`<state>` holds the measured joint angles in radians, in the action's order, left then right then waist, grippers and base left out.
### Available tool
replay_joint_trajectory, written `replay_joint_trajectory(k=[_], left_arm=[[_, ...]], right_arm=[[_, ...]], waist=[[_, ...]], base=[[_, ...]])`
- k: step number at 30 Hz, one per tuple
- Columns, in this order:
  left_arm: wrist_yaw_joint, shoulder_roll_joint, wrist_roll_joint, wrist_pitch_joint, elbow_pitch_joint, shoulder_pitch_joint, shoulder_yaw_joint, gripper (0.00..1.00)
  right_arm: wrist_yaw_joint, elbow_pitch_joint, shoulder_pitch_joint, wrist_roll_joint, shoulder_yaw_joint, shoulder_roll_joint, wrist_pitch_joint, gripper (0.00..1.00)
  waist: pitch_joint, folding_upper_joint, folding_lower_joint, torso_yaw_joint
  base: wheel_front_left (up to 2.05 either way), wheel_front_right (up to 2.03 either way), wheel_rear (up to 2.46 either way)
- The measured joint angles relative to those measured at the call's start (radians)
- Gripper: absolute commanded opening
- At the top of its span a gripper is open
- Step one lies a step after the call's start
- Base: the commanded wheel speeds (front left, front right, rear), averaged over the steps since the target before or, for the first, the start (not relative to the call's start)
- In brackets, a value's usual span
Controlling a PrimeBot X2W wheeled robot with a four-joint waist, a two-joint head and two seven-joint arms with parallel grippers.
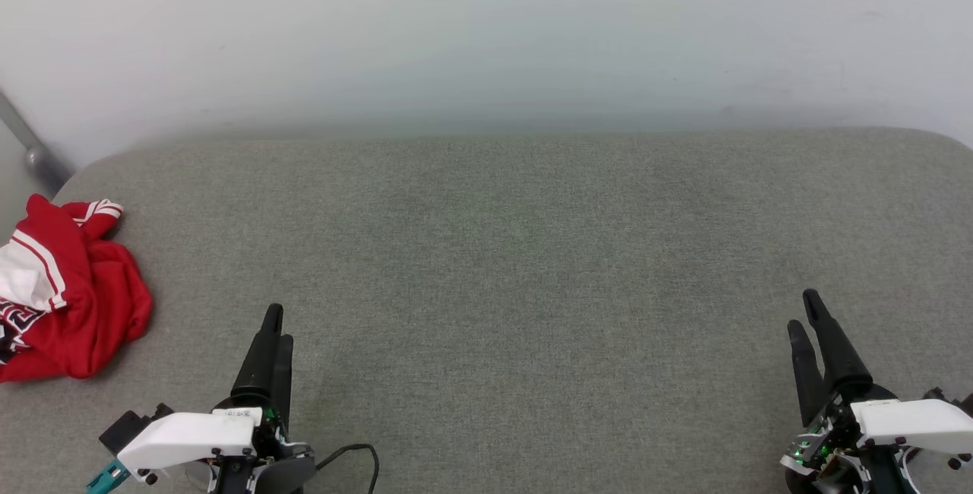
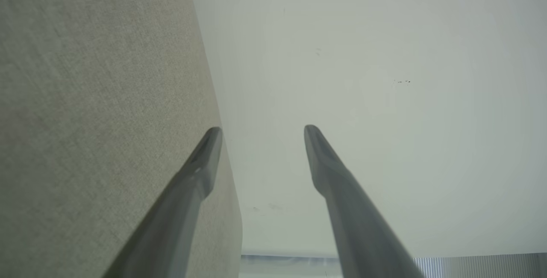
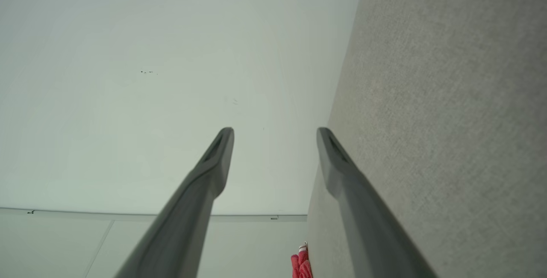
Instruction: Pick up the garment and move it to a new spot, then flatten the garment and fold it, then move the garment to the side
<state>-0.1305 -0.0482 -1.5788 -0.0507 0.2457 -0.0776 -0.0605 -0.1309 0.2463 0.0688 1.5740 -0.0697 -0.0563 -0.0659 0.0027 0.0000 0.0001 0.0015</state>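
Observation:
The garment (image 1: 72, 289), a red T-shirt with a white sleeve and striped trim, lies crumpled at the far left edge of the grey padded table (image 1: 517, 266). A bit of black-white lettering shows at its left side. My left gripper (image 1: 275, 323) rests at the lower left, to the right of the garment and apart from it, open and empty (image 2: 263, 130). At the lower right my right gripper (image 1: 804, 311) is open and empty (image 3: 275, 131). A small red tip of the garment (image 3: 301, 265) shows at the bottom of the right wrist view.
A pale wall (image 1: 486, 30) rises behind the table's far edge. A grey metal bar (image 1: 26, 140) slants at the left. A black cable (image 1: 357, 456) loops by the left arm's base.

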Motion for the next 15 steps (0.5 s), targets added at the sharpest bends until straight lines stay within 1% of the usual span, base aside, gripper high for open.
replay_joint_trajectory(k=[4,7,10,15], left_arm=[[0.0,-0.003,0.062,0.018,-0.017,-0.008,0.019,1.0],[0.0,-0.004,0.131,0.03,-0.023,-0.009,0.028,1.0],[0.0,-0.003,0.206,0.043,-0.03,-0.01,0.032,1.0],[0.0,-0.004,0.36,0.063,-0.046,-0.01,0.051,1.0]], right_arm=[[0.0,-0.004,0.002,-0.043,0.018,-0.012,0.027,1.0],[0.0,-0.003,0.004,-0.1,0.029,-0.026,0.042,1.0],[0.0,-0.001,0.009,-0.175,0.037,-0.036,0.058,1.0],[0.0,-0.001,0.015,-0.34,0.042,-0.04,0.077,1.0]], waist=[[0.0,0.0,-0.0001,0.002],[0.0,0.0,0.0,0.003],[-0.001,0.0,-0.0001,0.004],[-0.001,0.0,-0.0001,0.007]], base=[[0.0,0.0,0.0],[0.0,0.0,0.0],[0.0,0.0,0.0],[0.0,0.0,0.0]])
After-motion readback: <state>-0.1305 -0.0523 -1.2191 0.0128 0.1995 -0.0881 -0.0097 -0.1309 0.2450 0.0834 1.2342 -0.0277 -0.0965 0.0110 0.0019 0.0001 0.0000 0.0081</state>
